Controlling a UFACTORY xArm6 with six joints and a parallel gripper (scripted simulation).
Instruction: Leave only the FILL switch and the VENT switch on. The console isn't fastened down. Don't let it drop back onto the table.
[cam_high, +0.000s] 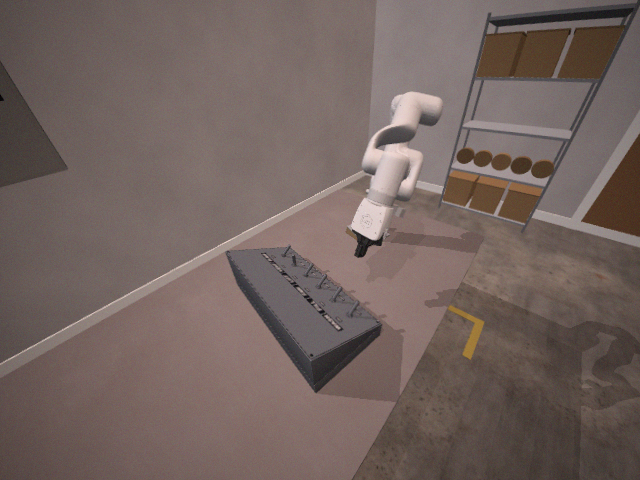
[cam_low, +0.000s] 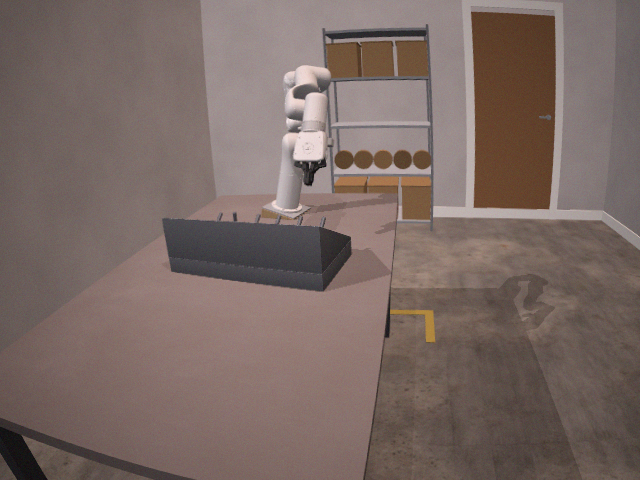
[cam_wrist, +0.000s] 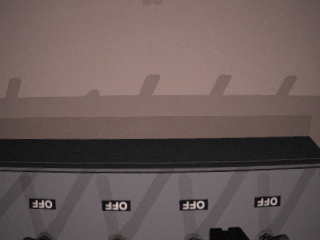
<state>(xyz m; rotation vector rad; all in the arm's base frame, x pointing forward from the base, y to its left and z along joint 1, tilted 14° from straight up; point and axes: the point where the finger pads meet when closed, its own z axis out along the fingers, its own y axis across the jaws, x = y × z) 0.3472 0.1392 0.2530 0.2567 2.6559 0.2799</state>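
The dark grey wedge-shaped console (cam_high: 289, 315) (cam_low: 242, 250) (cam_wrist: 150, 187) lies on the table (cam_high: 155, 392) (cam_low: 206, 372). A row of several toggle levers runs along its sloped top, from the far lever (cam_high: 286, 251) to the near one (cam_high: 354, 308). The second lever from the far end (cam_high: 294, 259) (cam_low: 233, 215) stands differently from the rest. The wrist view shows OFF labels (cam_wrist: 116, 205) above the lever bases; the switch names are not readable. My gripper (cam_high: 361, 252) (cam_low: 308, 180) (cam_wrist: 227, 233) is shut and empty. It hangs in the air above and beside the row, touching nothing.
The arm's base (cam_low: 285, 207) stands at the table's far end behind the console. A metal shelf (cam_high: 522, 129) (cam_low: 379, 124) with boxes stands on the floor beyond. The table's right edge (cam_low: 390, 268) drops to the floor, where there is a yellow corner mark (cam_high: 471, 330).
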